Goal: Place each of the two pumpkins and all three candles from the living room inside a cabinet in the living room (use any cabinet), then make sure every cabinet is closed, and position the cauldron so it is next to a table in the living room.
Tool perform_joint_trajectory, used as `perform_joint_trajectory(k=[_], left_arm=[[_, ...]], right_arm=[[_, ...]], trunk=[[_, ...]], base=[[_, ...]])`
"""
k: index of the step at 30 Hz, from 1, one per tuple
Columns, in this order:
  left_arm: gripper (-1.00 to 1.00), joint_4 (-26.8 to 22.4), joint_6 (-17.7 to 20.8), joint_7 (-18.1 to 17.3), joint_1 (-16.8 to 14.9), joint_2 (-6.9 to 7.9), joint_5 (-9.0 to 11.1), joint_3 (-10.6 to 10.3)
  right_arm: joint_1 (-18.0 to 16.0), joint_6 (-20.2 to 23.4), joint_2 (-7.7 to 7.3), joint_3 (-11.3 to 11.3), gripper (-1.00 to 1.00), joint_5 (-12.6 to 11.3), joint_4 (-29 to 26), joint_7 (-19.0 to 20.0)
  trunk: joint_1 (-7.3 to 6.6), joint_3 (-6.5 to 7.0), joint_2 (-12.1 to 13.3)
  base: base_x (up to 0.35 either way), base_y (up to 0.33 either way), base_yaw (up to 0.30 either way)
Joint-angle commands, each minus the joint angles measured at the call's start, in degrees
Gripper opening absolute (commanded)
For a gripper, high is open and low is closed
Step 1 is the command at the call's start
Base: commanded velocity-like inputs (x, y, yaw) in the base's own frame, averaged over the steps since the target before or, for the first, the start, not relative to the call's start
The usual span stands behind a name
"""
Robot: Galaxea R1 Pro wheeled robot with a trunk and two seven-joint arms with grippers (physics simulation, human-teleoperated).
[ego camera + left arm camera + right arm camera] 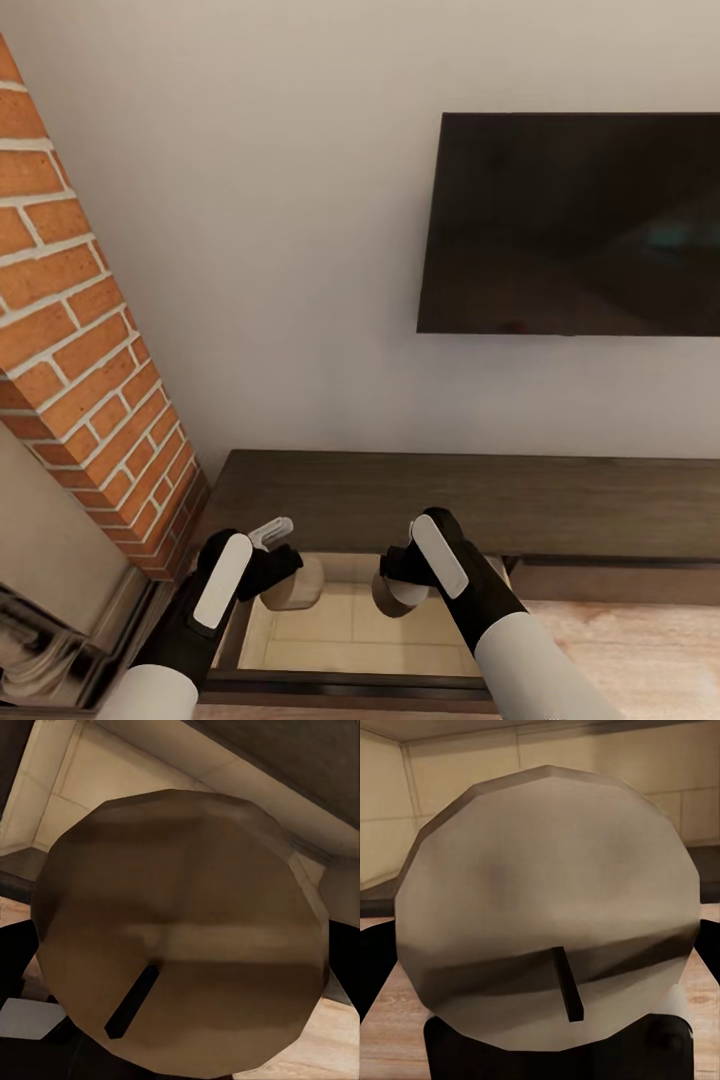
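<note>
Both grippers are closed on candles: my left gripper (283, 556) holds one candle (296, 583) and my right gripper (397, 565) holds another (398, 592). Each hangs over the cabinet (470, 497) at its open pale compartment (350, 625), just inside the back edge, wicks toward the wrists. I'd judge lowering and releasing comes next.

The cabinet (450, 500) runs along the wall, below the television (570, 225) and right of the brick chimney (80, 340). Before it, over its open compartment, two candles hang side by side: one (295, 585) left, one (400, 592) right.
</note>
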Motion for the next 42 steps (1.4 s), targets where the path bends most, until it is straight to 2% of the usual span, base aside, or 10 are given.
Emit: perform_joint_trajectory(k=[1,6,10,12,15,20,23,29,36,42], left_arm=[[-1.0,0.34,-0.99,0.01,0.0,-0.11,-0.3,-0.04],[-1.0,2.15,-4.04,1.59,0.0,-1.55,-3.86,-0.09],[-1.0,2.56,-4.6,2.36,0.0,-2.79,-5.23,-0.13],[-1.0,2.62,-4.95,3.03,0.0,-3.17,-6.04,-0.43],[-1.0,2.65,-5.67,4.45,0.0,-3.38,-7.02,-2.01],[-1.0,2.76,-7.42,5.15,0.0,-3.44,-7.34,-3.03],[-1.0,2.81,-7.61,5.29,0.0,-3.45,-7.37,-3.13],[-1.0,2.83,-7.67,5.57,0.0,-3.68,-7.38,-3.45],[-1.0,2.83,-7.69,5.71,0.0,-4.04,-7.36,-7.03],[-1.0,2.83,-7.66,5.67,0.0,-4.04,-7.31,-7.51]], right_arm=[[0.0,-0.06,0.0,0.0,-1.0,-0.03,0.01,0.01],[-0.01,-0.12,0.0,0.07,-1.0,0.05,0.03,0.06],[0.0,-0.13,0.0,0.16,-1.0,0.06,0.03,0.07],[0.01,-0.13,0.0,0.76,-1.0,0.1,0.03,0.07],[0.0,-1.27,0.0,2.72,-1.0,0.12,0.03,0.07],[-0.01,-5.37,0.0,6.81,-1.0,-0.06,0.09,0.08],[-0.01,-5.85,0.0,7.81,-1.0,-0.04,0.11,0.07],[-0.03,-6.01,0.0,8.14,-1.0,-0.05,1.21,0.14],[-0.09,-6.02,0.0,8.09,-1.0,-0.02,1.85,0.16],[-0.1,-6.09,0.0,8.08,-1.0,-0.02,1.93,0.16]], trunk=[[0.22,-0.18,-0.42],[1.32,-1.08,-2.42],[2.2,-1.8,-4.03],[2.64,-2.16,-4.83],[3.3,-2.7,-6.03],[4.4,-3.6,-8.04],[5.06,-4.13,-9.24],[6.37,-5.21,-11.65],[7.91,-6.47,-14.46],[9.23,-7.54,-16.86]], base=[[0.0,0.0,0.0],[0.0,0.0,0.0],[0.0,0.0,0.0],[0.0,0.0,0.0],[0.0,0.0,0.0],[0.0,0.0,0.0],[0.0,0.0,0.0],[0.0,0.0,0.0],[0.0,0.0,0.0],[0.0,0.0,0.0]])
